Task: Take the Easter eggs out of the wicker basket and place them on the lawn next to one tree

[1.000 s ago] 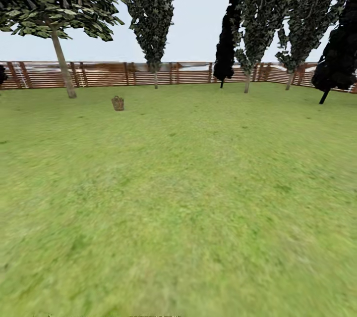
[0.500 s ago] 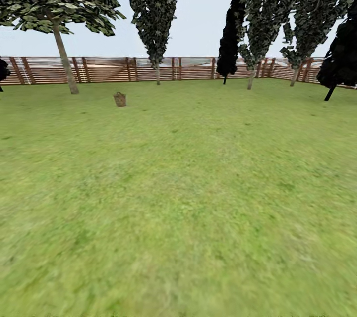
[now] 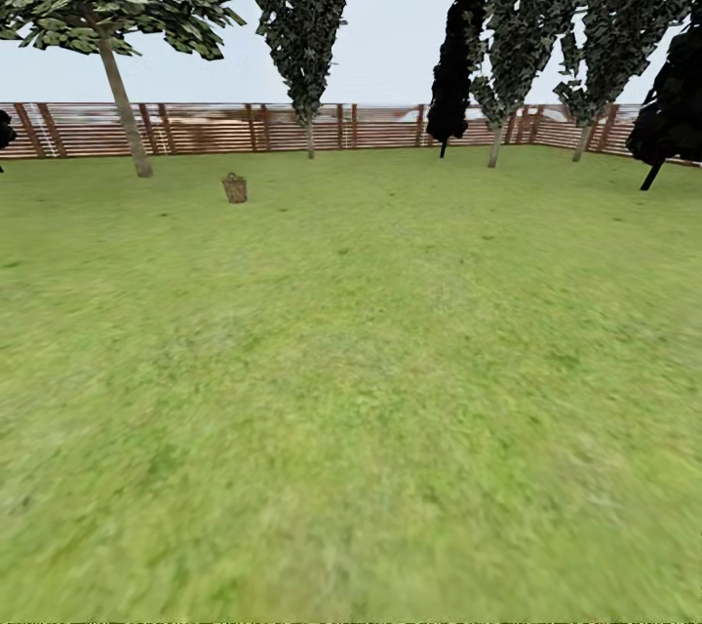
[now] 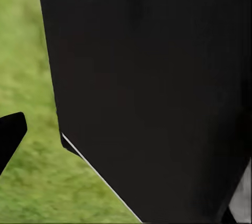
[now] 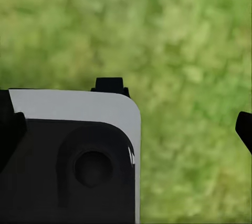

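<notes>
The wicker basket (image 3: 234, 187) stands small and far off on the lawn (image 3: 370, 361), at the back left. Its inside is too distant to make out, so the Easter eggs are hidden. A tree (image 3: 125, 122) with a pale leaning trunk rises just left of and behind the basket. In the left wrist view my left gripper (image 4: 126, 135) looks down at grass, one black fingertip (image 4: 11, 135) showing beside a big dark part of my body. My right gripper (image 5: 128, 129) hangs over grass with its fingertips (image 5: 244, 129) wide apart and nothing between them.
A brown slatted fence (image 3: 370, 127) closes the lawn at the back. More pale-trunked trees (image 3: 308, 132) (image 3: 495, 144) stand along it, with black-foliage trees (image 3: 450, 58) (image 3: 673, 107) toward the right. Open grass stretches between me and the basket.
The whole head view has shifted: fence, trees and basket now sit a little higher in the picture, so the camera moved. Nothing on the lawn has moved.
</notes>
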Controlling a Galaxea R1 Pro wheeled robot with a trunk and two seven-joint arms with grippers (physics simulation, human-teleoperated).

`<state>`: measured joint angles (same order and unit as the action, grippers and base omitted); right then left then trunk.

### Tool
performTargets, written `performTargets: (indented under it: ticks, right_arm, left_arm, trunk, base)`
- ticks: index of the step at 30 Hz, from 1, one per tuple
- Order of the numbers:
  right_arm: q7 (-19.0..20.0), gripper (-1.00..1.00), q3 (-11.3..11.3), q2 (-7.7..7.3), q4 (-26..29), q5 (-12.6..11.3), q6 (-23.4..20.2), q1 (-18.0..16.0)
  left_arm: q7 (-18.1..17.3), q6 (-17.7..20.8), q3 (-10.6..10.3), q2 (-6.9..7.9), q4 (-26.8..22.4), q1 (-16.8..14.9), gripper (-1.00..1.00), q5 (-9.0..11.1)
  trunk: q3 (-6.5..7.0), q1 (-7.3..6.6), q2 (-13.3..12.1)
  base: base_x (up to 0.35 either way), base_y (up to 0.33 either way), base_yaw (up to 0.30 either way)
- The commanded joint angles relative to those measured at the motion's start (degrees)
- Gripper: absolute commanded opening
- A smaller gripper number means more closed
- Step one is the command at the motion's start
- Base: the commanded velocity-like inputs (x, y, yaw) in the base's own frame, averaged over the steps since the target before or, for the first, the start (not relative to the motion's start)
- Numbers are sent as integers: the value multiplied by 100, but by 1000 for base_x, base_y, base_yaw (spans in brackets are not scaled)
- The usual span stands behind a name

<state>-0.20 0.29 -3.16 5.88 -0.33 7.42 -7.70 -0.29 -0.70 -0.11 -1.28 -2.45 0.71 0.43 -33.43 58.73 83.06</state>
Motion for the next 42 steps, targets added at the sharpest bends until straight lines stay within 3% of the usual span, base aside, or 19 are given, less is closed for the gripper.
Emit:
performTargets:
  ticks: [1,3,13,24,42]
  right_arm:
    - [0,100,5,1,-6,15,17,-3]
    - [-2,100,6,5,-8,72,17,-3]
    - [16,100,15,35,-76,1015,38,-4]
    - [21,100,15,52,-71,1085,48,-4]
    - [-27,100,7,27,-78,1079,66,-4]
  left_arm:
    - [-4,-6,-2,-31,-123,4,100,2]
    - [-6,-4,3,-41,-227,2,100,2]
    - [-12,4,4,-47,-317,8,100,9]
    - [-15,-1,2,-59,-296,9,100,2]
    - [-23,-1,-7,-50,-282,9,100,-6]
  trunk:
    - [-14,0,2]
    - [-32,0,2]
    - [-122,0,2]
    - [-173,0,2]
    - [-250,0,2]
  base:
    - [0,0,0]
    - [0,0,0]
    - [0,0,63]
    - [0,0,101]
    - [0,0,230]
